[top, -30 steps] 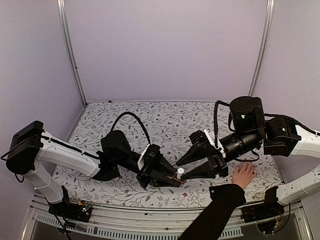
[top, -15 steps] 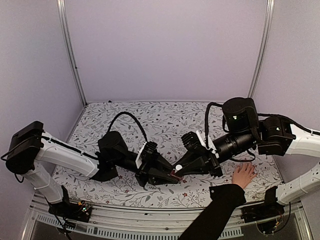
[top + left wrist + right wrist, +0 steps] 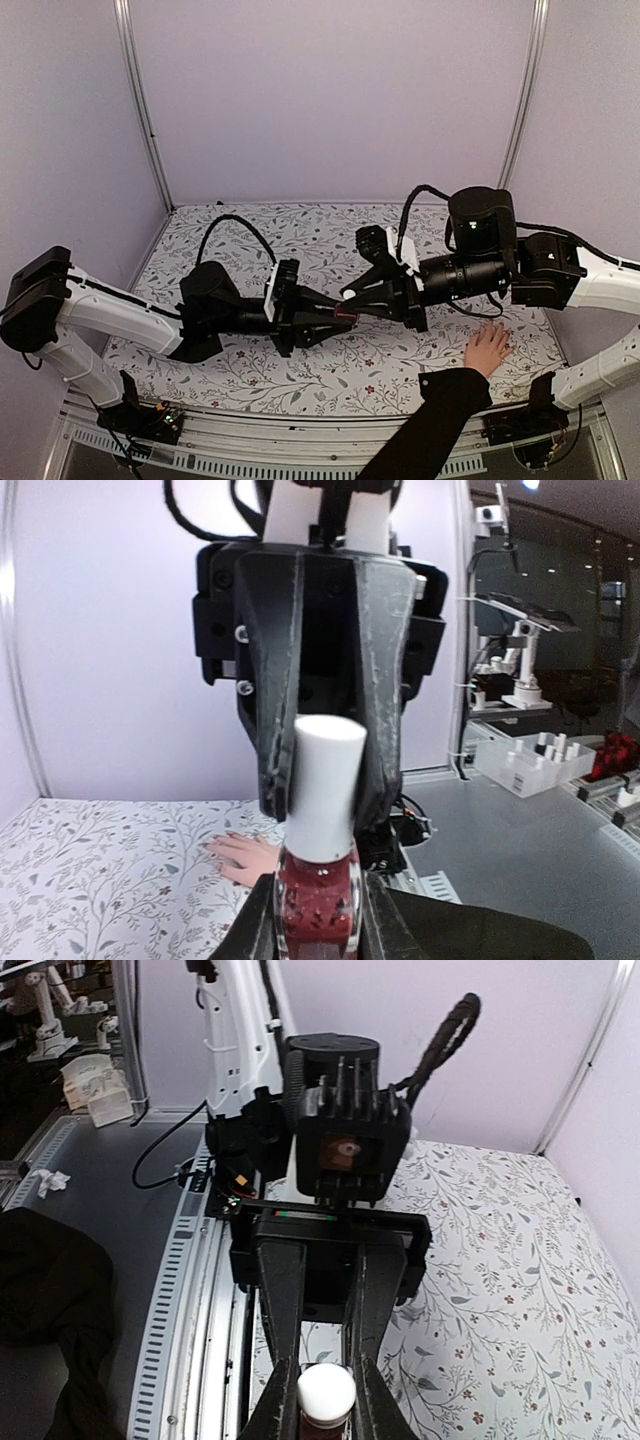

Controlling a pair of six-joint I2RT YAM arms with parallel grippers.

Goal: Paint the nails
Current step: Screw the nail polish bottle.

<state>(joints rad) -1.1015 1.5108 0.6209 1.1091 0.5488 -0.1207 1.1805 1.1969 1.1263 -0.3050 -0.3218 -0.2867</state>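
We see left gripper [image 3: 335, 320] clamped on body of dark-red bottle [image 3: 318, 910] near centre of top view, white cap [image 3: 327, 1392] pointing to 12 o'clock. Right gripper [image 3: 355, 310] faces 9 o'clock, fingers pinched on that cap. Nails [image 3: 488, 332] sit on human hand [image 3: 487, 352], flat on floral table [image 3: 300, 230] at 4 o'clock from bottle, well apart from both grippers. Black sleeve [image 3: 430, 420] trails toward 7 o'clock.

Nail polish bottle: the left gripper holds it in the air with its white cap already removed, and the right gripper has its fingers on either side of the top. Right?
Not quite. The white cap is still on the bottle, as the left wrist view shows. The rest holds: the left gripper holds it in the air, and the right gripper has its fingers on either side of the top.
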